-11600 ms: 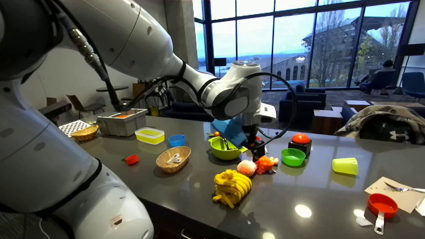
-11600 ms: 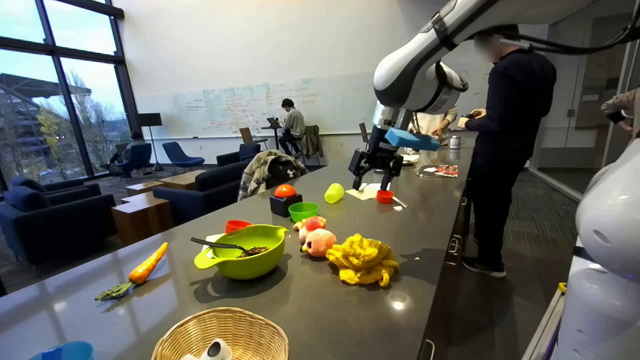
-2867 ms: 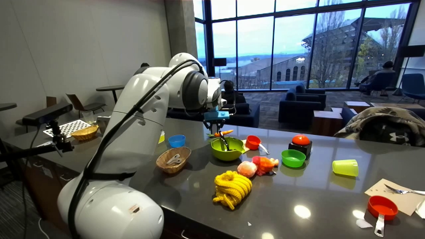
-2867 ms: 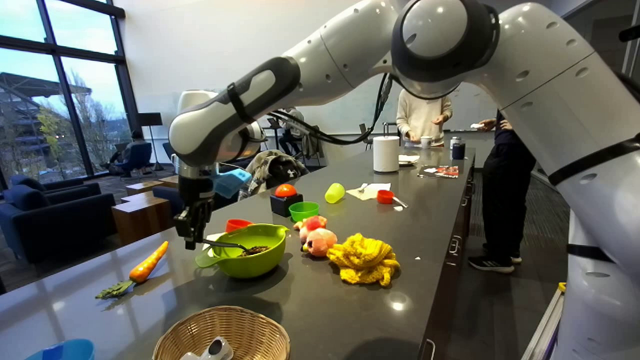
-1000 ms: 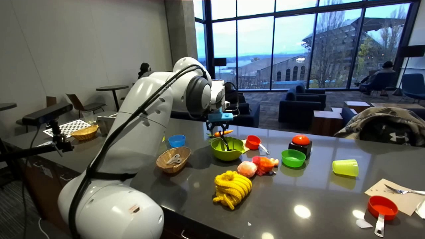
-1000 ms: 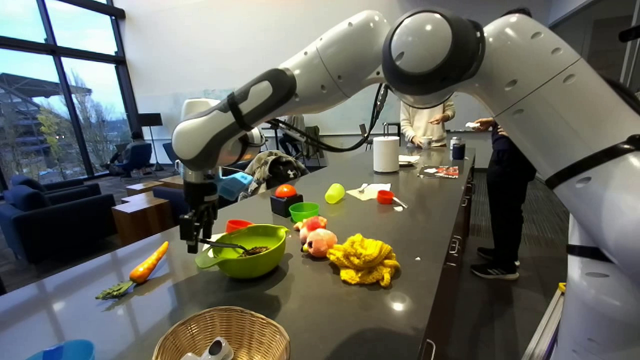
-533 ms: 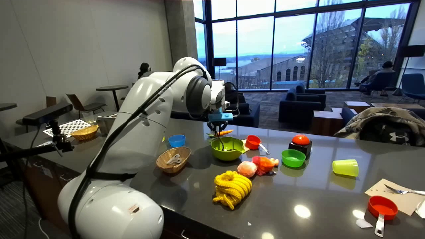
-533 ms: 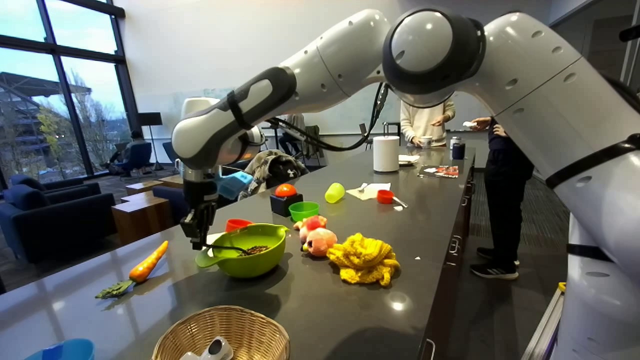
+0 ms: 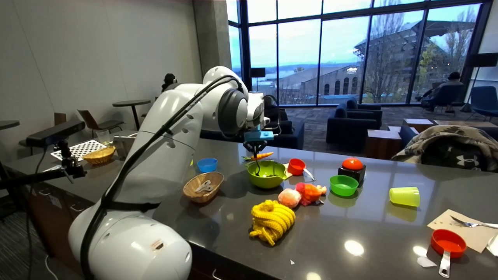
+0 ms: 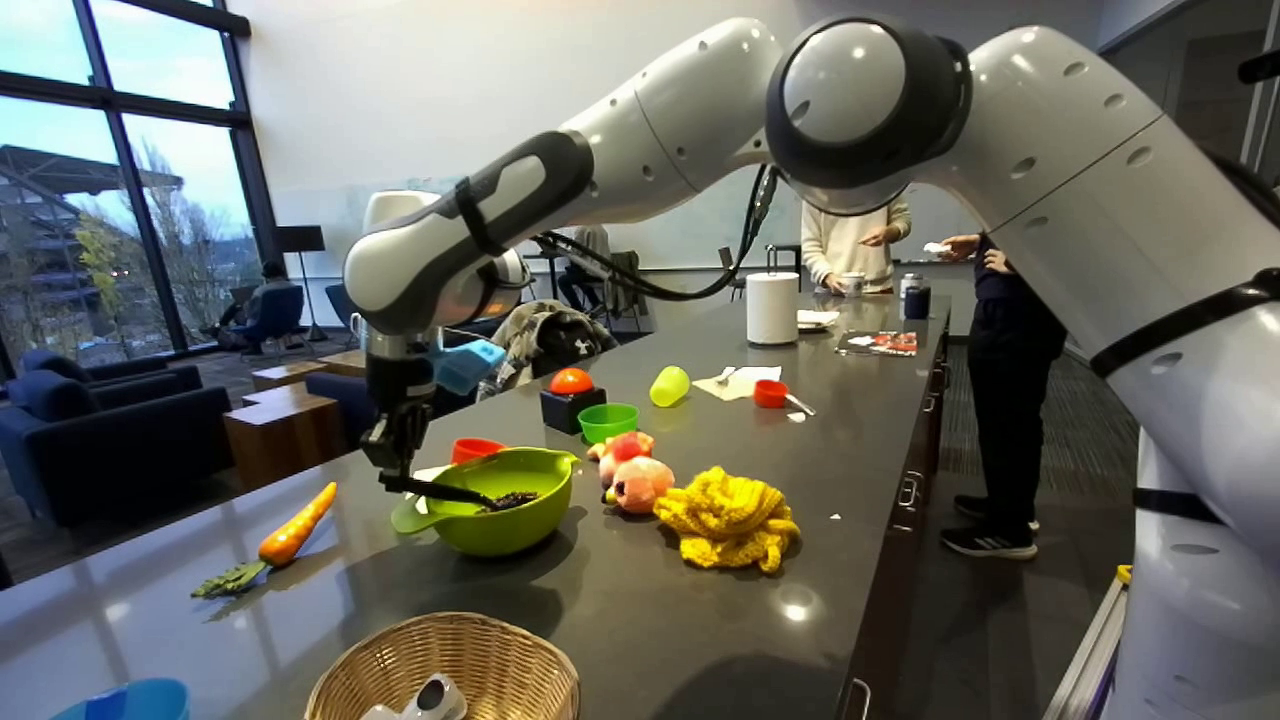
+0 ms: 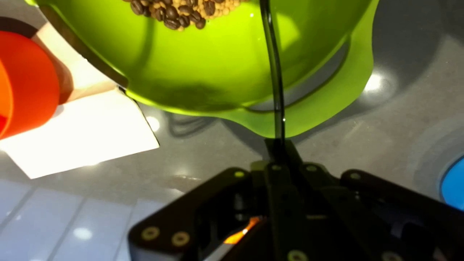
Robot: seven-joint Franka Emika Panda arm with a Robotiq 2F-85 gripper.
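While a red cup (image 11: pixel 32 83) and then beans (image 11: pixel 174 16) are cropped in the wrist view, the hand (image 11: pixel 281 148) grips a black utensil (image 11: pixel 274 58) whose long axis points up-frame into the green bowl (image 11: pixel 206 69), far end out of frame; rightmost, a blue bowl (image 11: pixel 455 185) shows partly.

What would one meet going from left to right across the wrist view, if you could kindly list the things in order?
The red measuring cup, then the dark beans, the black utensil, and the blue bowl cut off by the right edge.
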